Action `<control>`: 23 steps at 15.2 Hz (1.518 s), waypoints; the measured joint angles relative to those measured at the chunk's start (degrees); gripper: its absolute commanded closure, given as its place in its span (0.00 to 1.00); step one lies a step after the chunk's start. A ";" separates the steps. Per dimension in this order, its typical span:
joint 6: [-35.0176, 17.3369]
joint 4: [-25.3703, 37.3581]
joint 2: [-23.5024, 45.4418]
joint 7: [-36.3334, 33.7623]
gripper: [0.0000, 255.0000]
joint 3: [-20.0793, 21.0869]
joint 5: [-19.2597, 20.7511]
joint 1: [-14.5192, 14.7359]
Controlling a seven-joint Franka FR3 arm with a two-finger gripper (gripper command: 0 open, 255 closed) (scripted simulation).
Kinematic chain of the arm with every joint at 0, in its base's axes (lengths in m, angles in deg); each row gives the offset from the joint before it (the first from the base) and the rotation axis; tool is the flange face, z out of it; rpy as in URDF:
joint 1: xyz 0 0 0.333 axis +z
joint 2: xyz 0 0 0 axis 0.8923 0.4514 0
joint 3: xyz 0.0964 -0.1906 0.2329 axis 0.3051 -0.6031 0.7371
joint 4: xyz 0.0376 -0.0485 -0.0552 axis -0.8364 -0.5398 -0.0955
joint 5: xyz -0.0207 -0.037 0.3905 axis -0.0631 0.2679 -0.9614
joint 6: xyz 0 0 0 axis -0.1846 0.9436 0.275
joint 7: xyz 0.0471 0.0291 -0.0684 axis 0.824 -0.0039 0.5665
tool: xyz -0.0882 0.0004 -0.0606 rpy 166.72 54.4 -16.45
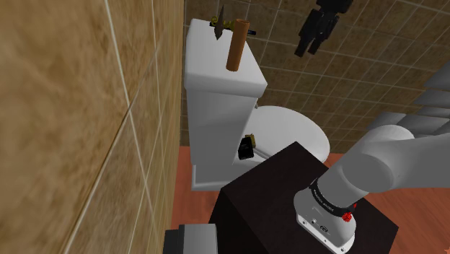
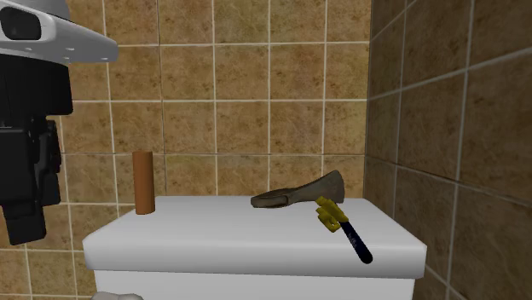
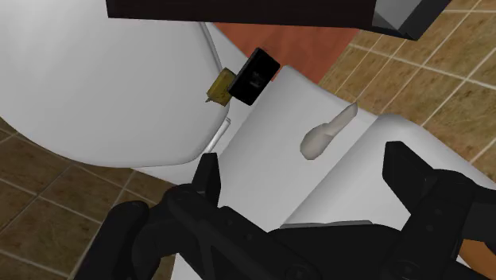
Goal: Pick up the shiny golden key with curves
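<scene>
On the tank lid (image 2: pixel 213 243): 1 cylinder (image 2: pixel 144 182) at the second exterior view's left, 1 wedge-shaped tool (image 2: pixel 303 194) rightward, 1 handled item (image 2: pixel 345 228) just before it. 1 key (image 3: pixel 242 77) lies between tank (image 3: pixel 278 159) and seat (image 3: pixel 103 79).

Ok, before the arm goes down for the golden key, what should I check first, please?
1. Tool open: ok, fingers apart, nothing between them.
2. Key in sight: ok, a golden key with black head lies between toilet lid and tank.
3. Tool centred on it: not ok, the key sits off toward one finger.
4. Tool near it: not ok, it hangs well above.
5. Right target: cannot tell; a yellow and blue object also lies on the tank lid beside a hatchet.
</scene>
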 measured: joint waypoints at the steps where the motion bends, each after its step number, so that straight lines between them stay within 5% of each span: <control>1: 0.00 0.00 0.00 0.00 0.00 0.00 0.00 0.00; 13: -26.96 -0.93 12.62 6.47 0.00 -2.71 -0.57 0.68; 23: -46.90 6.31 27.58 14.20 0.00 -5.99 -4.92 2.81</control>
